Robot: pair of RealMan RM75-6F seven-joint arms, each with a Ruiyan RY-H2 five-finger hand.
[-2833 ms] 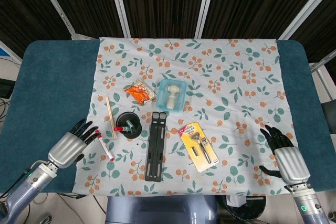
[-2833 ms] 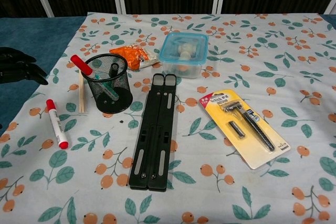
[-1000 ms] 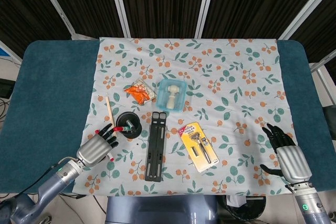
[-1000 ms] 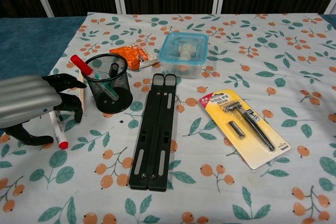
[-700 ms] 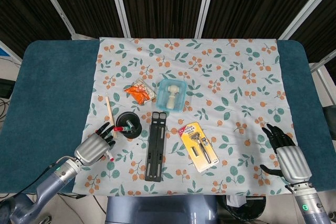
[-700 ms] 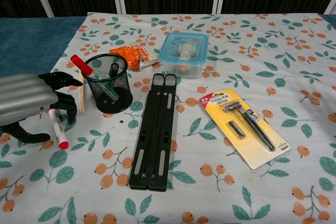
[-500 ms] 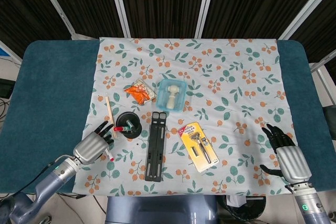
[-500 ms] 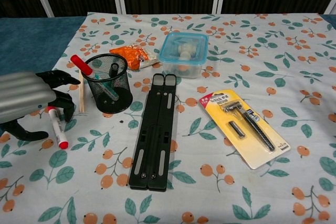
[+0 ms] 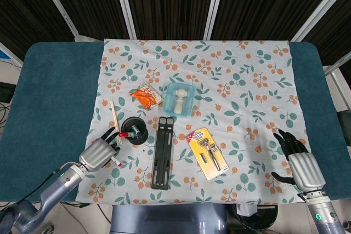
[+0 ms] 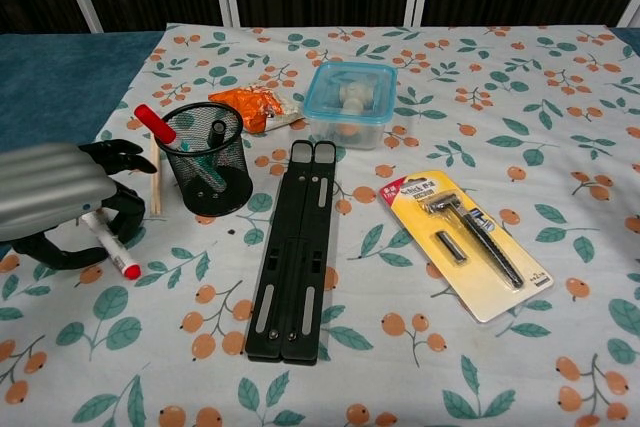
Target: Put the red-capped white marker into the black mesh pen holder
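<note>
The red-capped white marker (image 10: 112, 249) lies at the cloth's left edge, its red end (image 9: 117, 163) pointing toward me. My left hand (image 10: 55, 197) is closed over it: the fingers curl over the white barrel and the thumb comes in from below, so most of the barrel is hidden. In the head view the left hand (image 9: 98, 152) sits just left of the black mesh pen holder (image 9: 134, 130). The pen holder (image 10: 207, 157) stands upright with a red-tipped pen and a dark pen inside. My right hand (image 9: 299, 165) hovers over the table's near right, fingers apart, holding nothing.
A wooden stick (image 10: 154, 187) lies between my left hand and the holder. A black folding stand (image 10: 292, 247) lies right of the holder. A razor pack (image 10: 465, 244), a blue-lidded box (image 10: 350, 102) and an orange packet (image 10: 255, 105) lie beyond.
My left hand came in from the left table edge over the marker and its fingers closed around it. The marker has swung slightly, its red end now further right. The right hand stayed still.
</note>
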